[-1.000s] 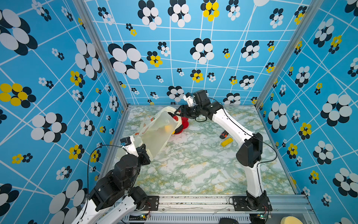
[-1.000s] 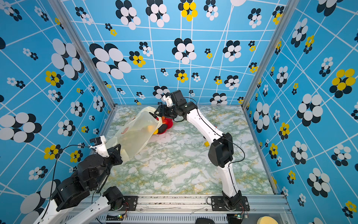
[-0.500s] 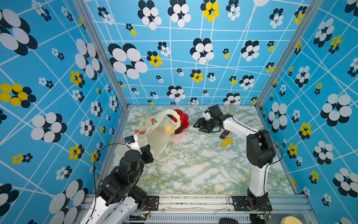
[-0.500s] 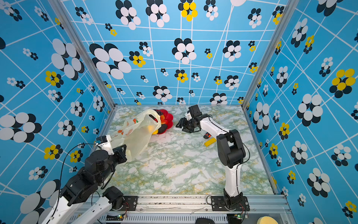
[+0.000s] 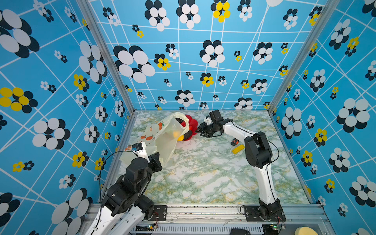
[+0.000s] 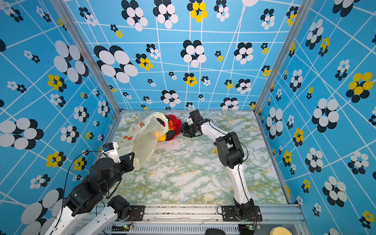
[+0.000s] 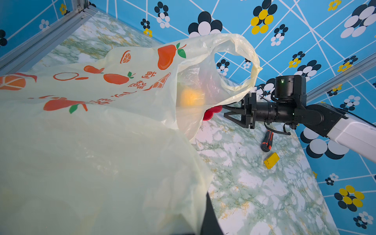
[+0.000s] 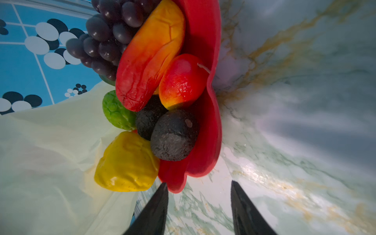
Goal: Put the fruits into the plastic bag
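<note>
Several fruits (image 8: 175,134), beyond right pincer (image 8: 199,182), against plastic bag (image 8: 50,162)

Your plastic bag (image 5: 162,140) is crinkly, see-through cream-yellow with orange fruit prints. It lies on its side toward the back left, its mouth open and a handle loop (image 7: 252,61) arched up beside the red plate (image 8: 211,130). Your fruits (image 8: 154,97) are piled on that plate: a dark grape bunch (image 8: 105,36), a long red-orange piece (image 8: 148,55), a small red one (image 8: 181,81), two dark ovals (image 8: 173,136), a bumpy green one (image 8: 116,112) and a yellow one (image 8: 126,162) nearest the bag.
</note>
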Controlling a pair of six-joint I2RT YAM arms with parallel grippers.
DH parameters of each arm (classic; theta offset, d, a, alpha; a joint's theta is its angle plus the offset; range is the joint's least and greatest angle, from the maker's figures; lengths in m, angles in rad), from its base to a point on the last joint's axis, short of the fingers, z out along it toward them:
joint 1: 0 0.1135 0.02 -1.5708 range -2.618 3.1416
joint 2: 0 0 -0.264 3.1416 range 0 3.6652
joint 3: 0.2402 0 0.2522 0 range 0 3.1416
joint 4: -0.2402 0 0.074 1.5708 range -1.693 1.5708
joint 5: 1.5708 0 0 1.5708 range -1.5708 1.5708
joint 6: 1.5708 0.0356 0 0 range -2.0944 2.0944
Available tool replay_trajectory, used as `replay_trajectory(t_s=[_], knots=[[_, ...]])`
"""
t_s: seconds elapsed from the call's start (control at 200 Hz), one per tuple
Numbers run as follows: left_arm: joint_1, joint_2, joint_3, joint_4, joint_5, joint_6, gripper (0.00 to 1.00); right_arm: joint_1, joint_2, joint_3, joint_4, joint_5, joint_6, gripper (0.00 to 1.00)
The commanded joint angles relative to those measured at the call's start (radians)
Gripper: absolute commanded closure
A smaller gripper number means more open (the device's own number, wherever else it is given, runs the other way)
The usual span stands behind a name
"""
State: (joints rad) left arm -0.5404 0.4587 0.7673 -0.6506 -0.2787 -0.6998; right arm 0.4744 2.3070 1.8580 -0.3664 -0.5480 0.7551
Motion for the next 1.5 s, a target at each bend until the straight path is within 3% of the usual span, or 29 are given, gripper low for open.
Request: replay_trajectory(t_s=[0.0,0.545,0.69,0.925,1.195,1.31,1.395,1.495], knots=[[0.011,-0.018,-0.014,0.001,0.012,-0.008,1.00,0.010,0.058,0.085,-0.081,0.041,-0.011,0.55],[0.043,-0.021,0.013,-0.027,0.040,0.021,1.00,0.032,0.103,0.228,-0.265,0.190,-0.073,0.94],[0.051,-0.025,0.012,-0.029,0.050,0.020,1.00,0.035,0.104,0.228,-0.265,0.191,-0.069,0.93],[0.060,-0.029,0.015,-0.036,0.059,0.025,1.00,0.038,0.127,0.262,-0.264,0.191,-0.059,0.80],[0.069,-0.035,0.017,-0.044,0.060,0.029,1.00,0.041,0.175,0.334,-0.293,0.194,-0.059,0.79],[0.072,-0.036,0.018,-0.045,0.062,0.031,1.00,0.043,0.198,0.371,-0.316,0.198,-0.061,0.84],[0.074,-0.036,0.021,-0.049,0.062,0.034,1.00,0.041,0.196,0.380,-0.330,0.212,-0.065,0.95],[0.077,-0.037,0.025,-0.050,0.061,0.038,1.00,0.040,0.181,0.365,-0.329,0.229,-0.069,1.00]])
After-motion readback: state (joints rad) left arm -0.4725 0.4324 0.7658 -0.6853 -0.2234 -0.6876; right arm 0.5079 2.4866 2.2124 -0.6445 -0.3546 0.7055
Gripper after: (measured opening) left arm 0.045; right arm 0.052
